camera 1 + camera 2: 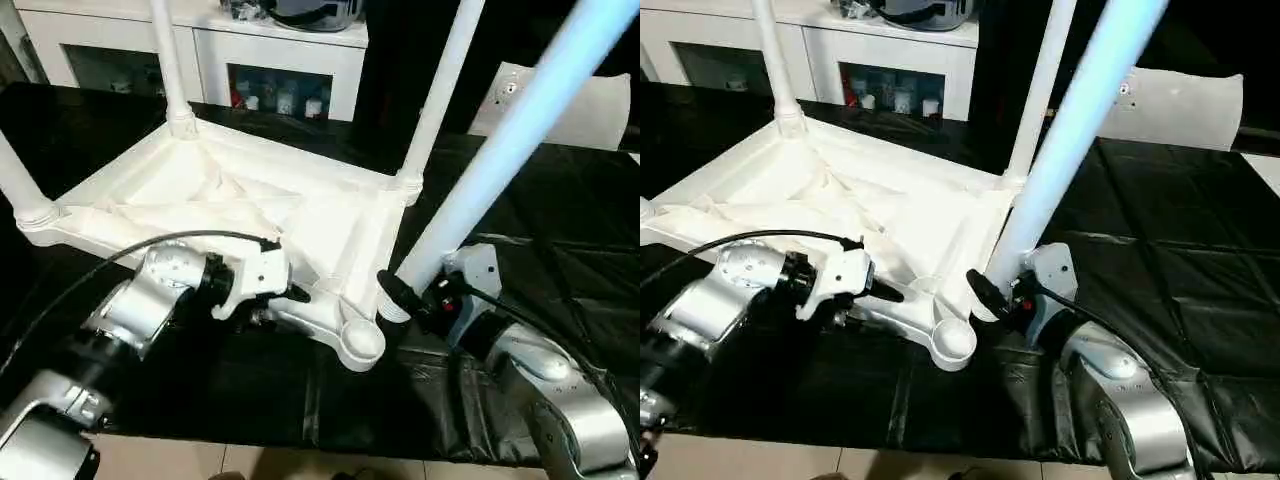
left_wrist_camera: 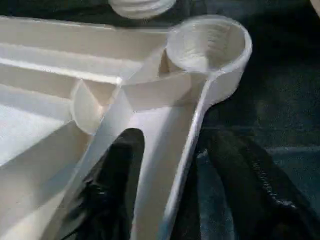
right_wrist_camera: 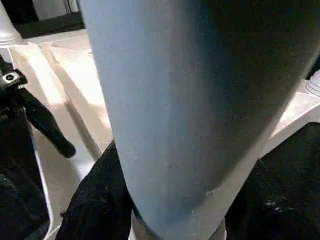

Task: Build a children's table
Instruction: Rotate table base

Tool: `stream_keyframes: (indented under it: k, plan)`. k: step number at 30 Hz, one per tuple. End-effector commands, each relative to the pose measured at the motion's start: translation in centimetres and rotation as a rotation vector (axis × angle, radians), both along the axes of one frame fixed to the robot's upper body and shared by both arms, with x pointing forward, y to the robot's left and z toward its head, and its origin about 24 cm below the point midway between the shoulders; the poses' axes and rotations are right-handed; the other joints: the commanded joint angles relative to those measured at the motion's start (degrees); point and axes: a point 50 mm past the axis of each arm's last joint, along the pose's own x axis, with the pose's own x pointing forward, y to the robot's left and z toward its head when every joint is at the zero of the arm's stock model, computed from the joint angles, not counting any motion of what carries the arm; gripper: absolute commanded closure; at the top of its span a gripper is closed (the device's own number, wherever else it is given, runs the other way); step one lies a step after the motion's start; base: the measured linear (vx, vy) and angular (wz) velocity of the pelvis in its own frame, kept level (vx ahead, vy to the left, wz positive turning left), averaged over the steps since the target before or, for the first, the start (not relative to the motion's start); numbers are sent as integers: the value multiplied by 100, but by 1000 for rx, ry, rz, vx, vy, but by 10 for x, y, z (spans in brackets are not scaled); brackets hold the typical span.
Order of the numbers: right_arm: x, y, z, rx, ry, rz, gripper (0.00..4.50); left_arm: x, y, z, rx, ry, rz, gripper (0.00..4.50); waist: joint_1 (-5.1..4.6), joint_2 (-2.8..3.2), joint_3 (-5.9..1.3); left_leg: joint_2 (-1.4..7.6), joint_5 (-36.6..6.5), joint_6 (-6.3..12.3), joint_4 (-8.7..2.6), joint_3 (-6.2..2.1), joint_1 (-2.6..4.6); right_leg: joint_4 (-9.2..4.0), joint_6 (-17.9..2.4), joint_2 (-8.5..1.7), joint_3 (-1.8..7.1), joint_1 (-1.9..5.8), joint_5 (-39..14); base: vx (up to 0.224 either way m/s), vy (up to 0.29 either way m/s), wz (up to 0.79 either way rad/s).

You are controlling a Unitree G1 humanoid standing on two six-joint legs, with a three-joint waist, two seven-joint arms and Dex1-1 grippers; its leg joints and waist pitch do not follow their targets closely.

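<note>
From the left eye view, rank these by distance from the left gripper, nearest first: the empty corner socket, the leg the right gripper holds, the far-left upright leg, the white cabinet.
Measured from the left gripper:
1. Empty corner socket, just to its right at the tabletop's near corner.
2. Held leg, farther right, in the right gripper.
3. Far-left upright leg, across the tabletop.
4. White cabinet, behind everything.

Tabletop (image 1: pixel 230 200): all white, ribbed underside. Three seated legs (image 1: pixel 436 95): white. Fourth leg (image 1: pixel 520 125): white with a pale blue cast (same tint in the right wrist view). Left gripper (image 1: pixel 300 294) and right gripper (image 1: pixel 392 292): black fingers on white mounts. Forearms (image 1: pixel 150 295): silver. Table covering (image 1: pixel 560 220): black, glossy, creased. Cabinet (image 1: pixel 290 60): white, glass doors. Flat sheet (image 1: pixel 1180 105): white.
</note>
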Motion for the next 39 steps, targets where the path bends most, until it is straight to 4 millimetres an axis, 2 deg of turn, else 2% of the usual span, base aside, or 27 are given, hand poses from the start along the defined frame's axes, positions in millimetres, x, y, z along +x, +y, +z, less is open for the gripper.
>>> stream_keyframes:
  k: [1,5,7,8,11,12,16,22,25,26,27,30,32,34,36,39]
  plan:
    - [-1,-1,4,2,-14,-8,258,4,-2,4,28,-30,-28,220,23,90,-352,598,-216,17,-512,-203,-26,-392,-1051,-759,452,314,-1139,0,0,0]
    - [-2,-1,3,4,-10,-5,258,8,-2,4,44,-45,-41,237,26,87,-344,602,-240,-1,-514,-199,-29,-403,-1054,-768,453,311,-1203,0,0,0]
    - [-2,0,3,4,-8,-3,258,10,-3,4,52,-43,-50,263,25,90,-346,611,-244,-5,-521,-204,-34,-398,-1062,-777,455,318,-1182,0,0,0]
    - [-2,-1,3,3,-7,-2,258,11,-4,3,68,-45,-65,274,23,61,-347,607,-229,2,-518,-199,-34,-397,-1058,-775,456,319,-1168,0,0,0]
    - [-2,-1,2,0,-5,0,258,13,-6,2,89,-56,-87,287,35,71,-347,613,-203,17,-516,-200,-30,-399,-1038,-786,456,316,-1197,0,0,0]
    - [-2,-1,2,-1,-5,2,258,13,-7,1,97,-55,-96,314,33,56,-344,604,-212,27,-514,-197,-34,-407,-1024,-778,455,316,-1225,0,0,0]
    - [-1,0,2,-3,-6,8,258,15,-8,0,122,-53,-121,331,40,53,-343,602,-205,39,-511,-191,-31,-415,-1019,-784,456,309,-1254,0,0,0]
    - [0,0,2,-6,-9,12,258,17,-8,0,165,-47,-153,389,52,51,-346,620,-210,20,-516,-196,-34,-409,-1010,-808,461,314,-1289,0,0,0]
    - [1,-1,3,-7,-11,14,258,19,-9,1,160,-40,-146,412,56,29,-341,617,-192,38,-518,-195,-31,-410,-995,-800,454,308,-1326,0,0,0]
    - [1,-1,3,-8,-12,16,258,20,-9,1,154,-34,-138,420,54,38,-342,614,-184,44,-517,-191,-33,-416,-995,-805,454,309,-1335,0,0,0]
    - [2,-1,3,-9,-12,18,258,21,-8,0,150,-15,-120,435,54,14,-348,619,-158,46,-511,-185,-29,-404,-1010,-805,456,307,-1284,0,0,0]
    - [4,0,3,-11,-16,23,258,22,-7,-1,131,20,-71,439,43,19,-349,620,-95,62,-512,-193,-44,-387,-1050,-811,447,319,-1205,0,0,0]
    - [6,0,4,-9,-20,24,258,24,-3,-4,128,48,-1,447,21,-13,-355,608,-35,87,-501,-185,-53,-377,-1086,-813,448,329,-1149,0,0,0]
    - [7,1,5,3,-25,18,258,26,1,-7,121,69,81,449,6,-16,-359,597,4,117,-490,-179,-65,-375,-1106,-818,447,342,-1157,0,0,0]
    - [9,1,6,10,-28,13,258,27,2,-9,81,65,145,449,8,-13,-350,590,-17,162,-484,-174,-67,-408,-1056,-811,445,336,-1320,0,0,0]
    - [11,1,6,8,-32,11,258,30,2,-11,26,58,251,450,0,-42,-353,588,-21,201,-478,-165,-70,-423,-1019,-799,438,329,-1423,0,0,0]
